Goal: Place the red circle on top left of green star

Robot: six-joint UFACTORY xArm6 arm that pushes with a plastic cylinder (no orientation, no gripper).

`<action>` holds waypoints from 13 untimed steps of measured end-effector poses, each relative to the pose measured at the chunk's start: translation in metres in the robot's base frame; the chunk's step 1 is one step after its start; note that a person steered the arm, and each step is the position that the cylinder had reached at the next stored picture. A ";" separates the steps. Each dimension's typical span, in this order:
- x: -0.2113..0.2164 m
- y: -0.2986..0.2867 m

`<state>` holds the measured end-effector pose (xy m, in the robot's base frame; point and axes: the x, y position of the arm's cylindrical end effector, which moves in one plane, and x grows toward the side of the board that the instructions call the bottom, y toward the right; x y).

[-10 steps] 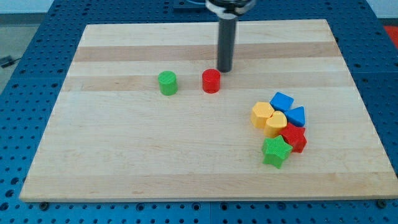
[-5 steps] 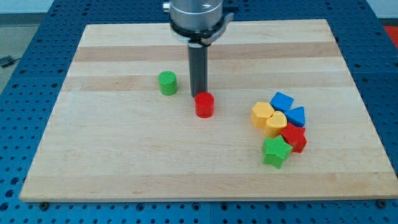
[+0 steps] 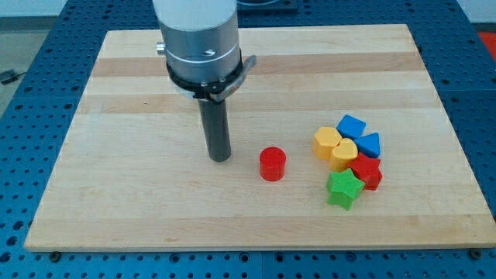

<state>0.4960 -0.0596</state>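
Observation:
The red circle [image 3: 272, 164] is a short red cylinder standing on the wooden board, left of the block cluster. The green star [image 3: 343, 190] lies at the bottom of that cluster, to the right of and a little below the red circle, with a gap between them. My tip [image 3: 220, 158] rests on the board just left of the red circle, slightly above its level, not touching it. The arm's body hides the green cylinder seen in earlier frames.
The cluster at the view's right holds two yellow blocks [image 3: 335, 146], two blue blocks [image 3: 358, 132] and a red star [image 3: 367, 172] touching the green star. The wooden board [image 3: 116, 201] lies on a blue perforated table.
The red circle has slid down and to the right, toward the green star. My tip moved from above the circle to its left, and the arm now covers the green cylinder.

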 end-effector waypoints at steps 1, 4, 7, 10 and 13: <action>0.002 0.000; 0.002 -0.015; 0.006 0.097; 0.010 0.033; 0.016 0.118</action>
